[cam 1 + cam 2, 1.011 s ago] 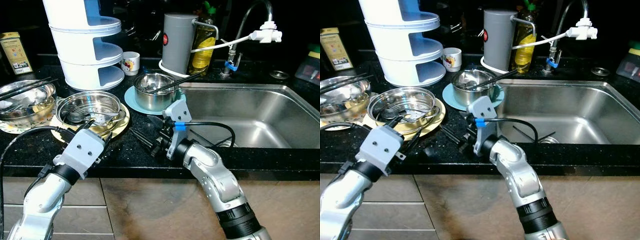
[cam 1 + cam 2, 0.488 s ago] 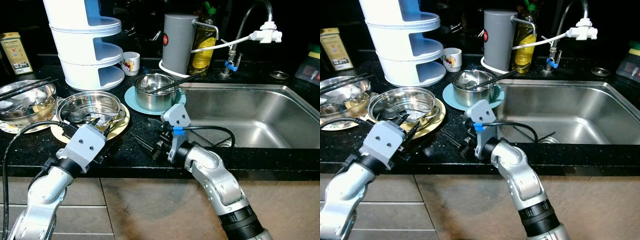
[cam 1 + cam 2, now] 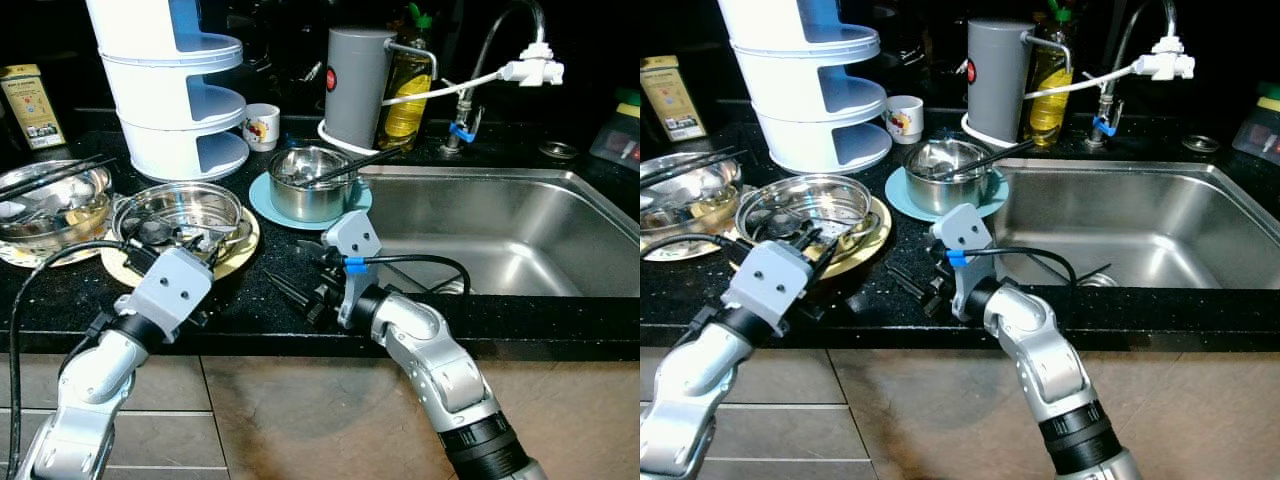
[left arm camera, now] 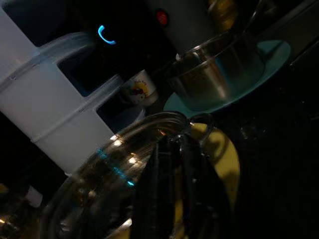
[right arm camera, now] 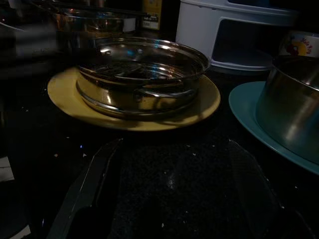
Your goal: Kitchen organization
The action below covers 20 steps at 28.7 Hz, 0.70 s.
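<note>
Spanning the frame, a black stone surface (image 3: 250,300) runs beside a steel sink (image 3: 500,235), with a white tiered rack (image 3: 165,85) at the back. A steel steamer pan (image 3: 178,212) sits on a yellow plate (image 3: 238,252); nearby a steel bowl (image 3: 305,185) rests on a teal plate (image 3: 262,202). The left end effector (image 3: 190,248) reaches to the steamer pan's near rim, its fingers (image 4: 164,189) close together on either side of the rim. The right end effector (image 5: 169,199) hovers spread wide and empty over the surface beside the yellow plate.
</note>
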Available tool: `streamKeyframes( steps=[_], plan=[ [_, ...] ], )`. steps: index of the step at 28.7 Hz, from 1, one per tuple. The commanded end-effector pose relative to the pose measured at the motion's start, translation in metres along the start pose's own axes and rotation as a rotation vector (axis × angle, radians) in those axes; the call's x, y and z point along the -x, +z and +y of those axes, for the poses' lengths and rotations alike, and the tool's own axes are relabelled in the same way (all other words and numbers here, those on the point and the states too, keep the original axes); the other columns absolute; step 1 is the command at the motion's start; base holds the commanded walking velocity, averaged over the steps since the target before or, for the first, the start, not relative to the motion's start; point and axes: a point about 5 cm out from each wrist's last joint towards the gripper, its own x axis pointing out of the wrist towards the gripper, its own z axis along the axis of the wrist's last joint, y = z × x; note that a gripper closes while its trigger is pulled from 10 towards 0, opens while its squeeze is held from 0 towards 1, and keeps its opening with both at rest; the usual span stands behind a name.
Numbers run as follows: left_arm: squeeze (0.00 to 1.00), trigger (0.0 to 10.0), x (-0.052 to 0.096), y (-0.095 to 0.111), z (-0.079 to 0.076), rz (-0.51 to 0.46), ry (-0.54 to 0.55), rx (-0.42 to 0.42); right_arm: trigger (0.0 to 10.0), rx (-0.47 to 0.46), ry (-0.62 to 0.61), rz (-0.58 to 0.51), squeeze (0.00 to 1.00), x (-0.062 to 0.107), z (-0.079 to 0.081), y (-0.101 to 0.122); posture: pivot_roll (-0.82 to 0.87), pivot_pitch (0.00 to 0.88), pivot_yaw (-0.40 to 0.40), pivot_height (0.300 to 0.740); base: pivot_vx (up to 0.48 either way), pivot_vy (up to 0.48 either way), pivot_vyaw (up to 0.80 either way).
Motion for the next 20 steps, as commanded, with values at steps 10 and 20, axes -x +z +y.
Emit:
streamKeyframes(
  steps=[10,20],
  plan=[
    [0.00,0.0,0.000,-0.003,0.000,0.007,-0.025,-0.005,10.0,-0.006,-0.002,-0.007,0.00,0.001,0.001,0.001,0.06,0.146,-0.037,0.740,0.000,0.000,0.00],
    [0.00,0.0,-0.007,0.011,0.009,-0.049,-0.031,-0.007,10.0,-0.013,-0.009,-0.020,0.00,0.000,-0.001,0.005,0.06,0.144,-0.037,0.740,0.000,0.000,0.00]
  ],
)
